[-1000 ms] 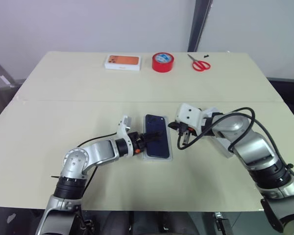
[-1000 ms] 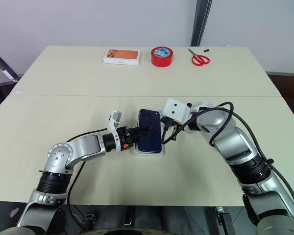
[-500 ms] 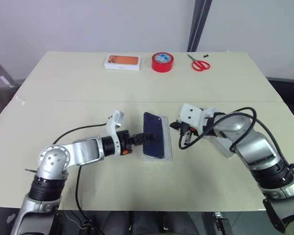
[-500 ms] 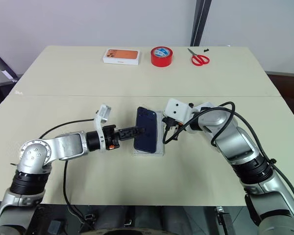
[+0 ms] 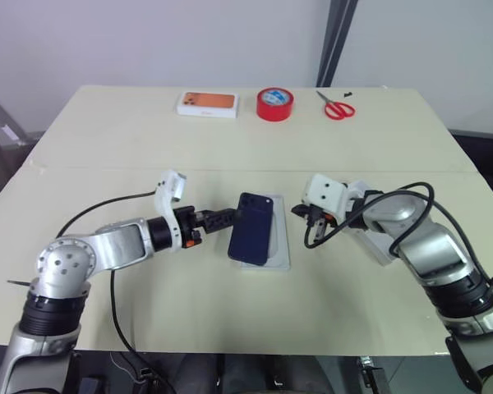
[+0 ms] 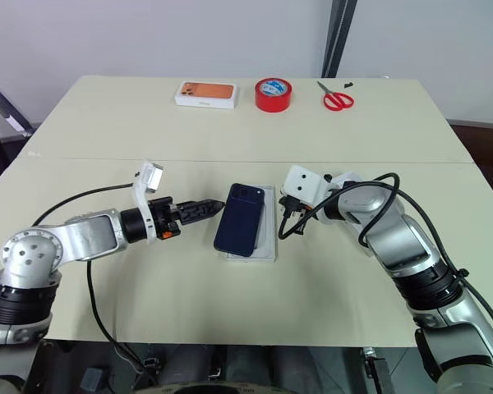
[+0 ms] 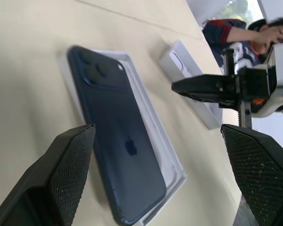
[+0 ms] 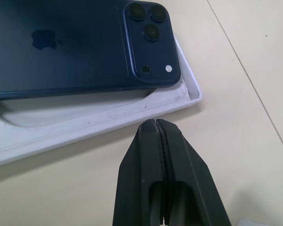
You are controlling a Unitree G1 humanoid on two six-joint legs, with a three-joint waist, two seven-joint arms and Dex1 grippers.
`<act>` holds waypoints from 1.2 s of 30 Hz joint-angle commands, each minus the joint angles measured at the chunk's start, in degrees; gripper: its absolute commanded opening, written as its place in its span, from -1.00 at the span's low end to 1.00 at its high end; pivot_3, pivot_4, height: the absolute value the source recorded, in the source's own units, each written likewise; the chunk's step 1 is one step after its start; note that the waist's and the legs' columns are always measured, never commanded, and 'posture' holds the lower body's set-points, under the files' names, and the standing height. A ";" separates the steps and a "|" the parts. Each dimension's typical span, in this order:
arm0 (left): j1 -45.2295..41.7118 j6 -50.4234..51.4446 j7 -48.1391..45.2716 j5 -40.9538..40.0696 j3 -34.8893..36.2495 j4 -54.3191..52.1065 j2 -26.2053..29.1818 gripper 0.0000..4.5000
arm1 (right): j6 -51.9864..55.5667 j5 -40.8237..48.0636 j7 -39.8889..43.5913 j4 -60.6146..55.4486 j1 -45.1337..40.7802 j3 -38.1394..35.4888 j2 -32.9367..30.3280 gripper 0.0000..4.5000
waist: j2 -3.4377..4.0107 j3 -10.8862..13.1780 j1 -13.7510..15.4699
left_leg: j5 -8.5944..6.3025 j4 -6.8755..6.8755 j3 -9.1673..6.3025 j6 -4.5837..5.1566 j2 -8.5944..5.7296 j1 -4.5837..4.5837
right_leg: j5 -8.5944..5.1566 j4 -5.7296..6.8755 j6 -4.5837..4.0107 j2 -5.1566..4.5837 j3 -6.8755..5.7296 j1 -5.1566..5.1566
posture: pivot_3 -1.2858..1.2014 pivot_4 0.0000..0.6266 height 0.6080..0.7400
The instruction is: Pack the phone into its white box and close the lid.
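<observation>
1. Since the earlier frame, your left end effector has pulled back to the left, clear of the phone. It was reaching across the handset a second ago; now its fingertips sit just beside the phone's left edge, apart from it.
2. The phone has shifted with that withdrawal. Earlier it lay squarely in the white box; now it is skewed, its lower left part overhanging the tray's left wall onto the surface.
3. Your left end effector is released, fingers spread wide, holding nothing.
4. Your right end effector has not moved to any visible degree. It is clenched with both fingers pressed together, empty, its tip just beside the tray's right corner nearest the phone's camera cluster.
5. Container check: the white box holds the phone only partly. The phone lies back-up, camera end toward the far side, resting across the tray rather than seated in it.
6. A white cover piece lies on the surface behind your right arm, well apart from the tray; whether it is the lid cannot be told.
7. Along the far edge stand a white box with an orange picture, a red tape roll and red scissors, unchanged.
</observation>
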 commanded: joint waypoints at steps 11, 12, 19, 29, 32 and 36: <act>9.50 -15.82 -22.93 30.33 8.97 -1.84 12.99 0.99 | 7.63 2.11 -2.44 -8.15 -5.11 3.24 6.76 -1.00 | 0.07 0.10 -0.40 | 0.00 -0.05 0.02 -0.01 0.04 0.02 | -0.01 0.04 -0.02 0.06 0.01 -0.06 | 0.03 -0.52 0.89; 11.05 -18.65 -26.58 33.99 8.63 -2.43 14.56 0.99 | 9.34 1.58 -3.55 -8.34 -6.20 4.59 8.50 -1.00 | 0.07 0.10 -0.46 | 0.00 -0.06 0.02 -0.01 0.05 0.02 | -0.01 0.04 -0.02 0.06 0.01 -0.06 | 0.03 -0.52 0.89; 21.56 -37.48 -46.99 54.50 6.30 -3.84 21.41 0.99 | 27.47 2.29 -10.74 -5.45 -15.15 11.39 22.29 -1.00 | 0.13 0.14 -0.39 | 0.00 -0.19 0.07 -0.02 0.06 -0.01 | -0.03 -0.04 -0.14 -0.10 0.00 -0.14 | 0.03 -0.52 0.89; 26.20 -38.84 -54.95 56.13 9.06 -5.25 18.49 0.99 | 32.31 -2.98 -17.65 0.33 -19.85 25.93 23.88 -1.00 | 0.17 0.16 -0.63 | -0.06 -0.24 0.07 0.05 0.00 -0.08 | 0.00 -0.08 -0.11 -0.27 -0.08 -0.21 | 0.03 -0.52 0.89; 26.44 -38.84 -54.76 57.40 8.96 -5.26 17.49 0.99 | 33.55 -2.63 -17.70 -0.52 -19.75 26.36 22.83 -1.00 | 0.17 0.16 -0.72 | -0.06 -0.24 0.06 0.06 0.00 -0.08 | 0.00 -0.05 -0.10 -0.27 -0.08 -0.21 | 0.03 -0.52 0.89; 26.10 -38.50 -54.63 58.25 8.60 -5.36 16.40 0.99 | 35.23 -1.69 -16.79 -3.00 -19.81 25.98 20.30 -1.00 | 0.17 0.16 -0.85 | -0.06 -0.24 0.06 0.06 0.01 -0.08 | 0.01 -0.04 -0.09 -0.26 -0.08 -0.21 | 0.03 -0.52 0.89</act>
